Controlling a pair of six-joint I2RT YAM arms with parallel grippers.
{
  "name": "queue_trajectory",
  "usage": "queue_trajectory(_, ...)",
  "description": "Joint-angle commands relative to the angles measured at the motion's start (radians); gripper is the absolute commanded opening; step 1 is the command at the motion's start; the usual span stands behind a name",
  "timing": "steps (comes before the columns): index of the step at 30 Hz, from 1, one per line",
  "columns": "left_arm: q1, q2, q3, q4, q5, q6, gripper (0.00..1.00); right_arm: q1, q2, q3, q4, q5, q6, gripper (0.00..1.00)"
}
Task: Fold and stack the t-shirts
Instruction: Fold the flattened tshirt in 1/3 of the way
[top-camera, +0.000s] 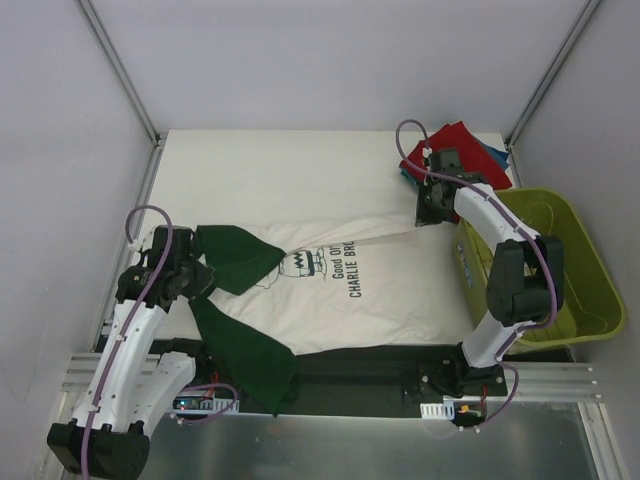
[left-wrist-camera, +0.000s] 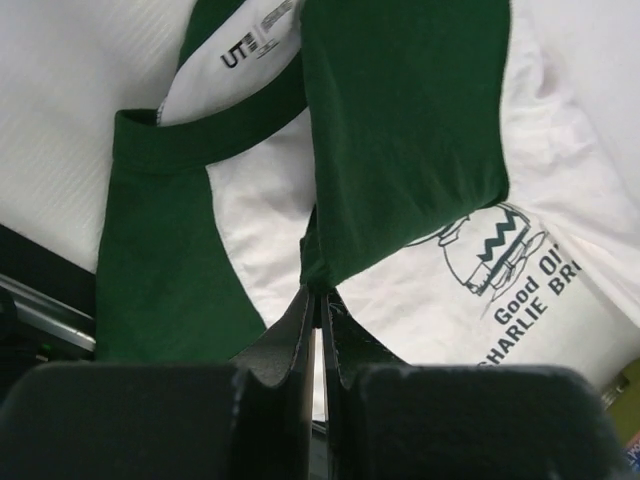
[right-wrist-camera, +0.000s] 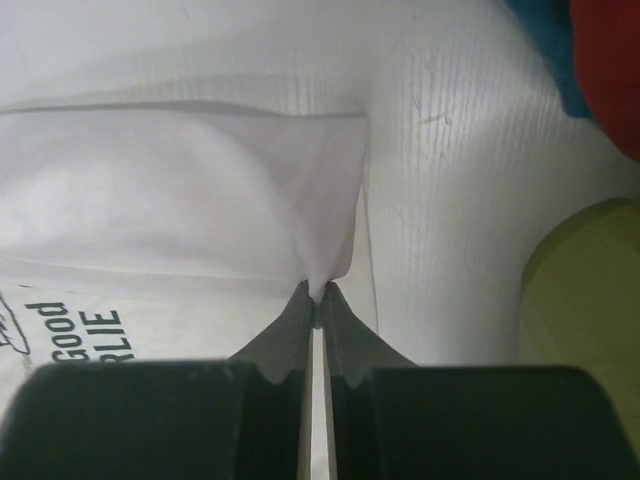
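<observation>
The cream-white t-shirt with dark green sleeves and black lettering lies spread across the table. My left gripper is shut on the tip of a green sleeve, which lies folded over the shirt's chest. My right gripper is shut on the shirt's cream hem corner, lifted and folded inward. The other green sleeve hangs over the table's front edge. Folded red and teal-blue shirts lie at the back right, behind the right gripper.
An olive-green plastic basket stands at the right edge of the table, beside the right arm; its rim shows in the right wrist view. White walls enclose the table. A metal rail runs along the near edge.
</observation>
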Motion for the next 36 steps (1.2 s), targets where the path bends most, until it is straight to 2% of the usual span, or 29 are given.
queue_trajectory(1,-0.005,-0.034,-0.043,-0.04,-0.019,-0.05,0.0,-0.007,-0.07,-0.059,-0.04,0.048,0.0,0.06)
queue_trajectory(5,-0.005,-0.013,-0.063,-0.063,-0.031,-0.051,0.01,-0.004,-0.064,-0.079,-0.043,0.054,0.009,0.11)
queue_trajectory(6,-0.005,0.002,-0.057,-0.07,-0.031,-0.05,0.11,-0.001,-0.061,-0.079,-0.06,0.063,0.011,0.15)
queue_trajectory(7,-0.005,0.007,-0.053,-0.084,-0.033,-0.045,0.36,-0.001,-0.059,-0.076,-0.069,0.068,0.011,0.31)
queue_trajectory(8,-0.005,0.01,-0.044,-0.089,-0.034,-0.041,0.5,0.007,-0.059,-0.073,-0.078,0.072,0.008,0.38)
queue_trajectory(9,-0.007,0.007,-0.036,-0.094,-0.04,-0.039,0.57,0.019,-0.069,-0.072,-0.094,0.087,0.006,0.44)
queue_trajectory(10,-0.007,0.001,-0.019,-0.097,-0.054,-0.037,0.64,0.026,-0.078,-0.07,-0.098,0.094,0.001,0.6)
queue_trajectory(11,-0.005,-0.006,-0.01,-0.097,-0.063,-0.039,0.77,0.037,-0.088,-0.066,-0.103,0.1,-0.005,0.69)
queue_trajectory(12,-0.005,-0.023,0.009,-0.094,-0.071,-0.039,0.82,0.062,-0.11,-0.063,-0.109,0.106,-0.011,0.75)
queue_trajectory(13,-0.005,-0.025,0.016,-0.089,-0.077,-0.037,0.89,0.077,-0.121,-0.058,-0.111,0.11,-0.015,0.9)
queue_trajectory(14,-0.005,-0.025,0.024,-0.059,-0.077,-0.024,0.94,0.091,-0.131,-0.053,-0.112,0.117,-0.012,0.99)
queue_trajectory(15,-0.005,-0.005,0.047,-0.046,-0.07,-0.013,0.98,0.123,-0.142,-0.04,-0.112,0.13,-0.012,0.97)
queue_trajectory(19,-0.005,0.119,0.064,0.104,0.038,0.053,0.99,0.171,-0.129,-0.024,-0.075,0.057,0.015,0.97)
queue_trajectory(21,-0.007,0.235,0.075,0.196,0.055,0.078,0.99,0.177,-0.098,-0.038,-0.028,-0.003,0.066,0.97)
queue_trajectory(28,-0.004,0.633,0.182,0.336,0.059,0.131,0.99,0.178,0.029,-0.043,0.05,-0.089,0.141,0.97)
queue_trajectory(32,0.004,0.89,0.291,0.345,0.053,0.154,0.99,0.168,0.115,-0.001,0.049,-0.109,0.138,0.97)
queue_trajectory(36,0.03,1.047,0.39,0.345,0.062,0.145,0.99,0.136,0.206,0.034,0.047,-0.112,0.136,0.97)
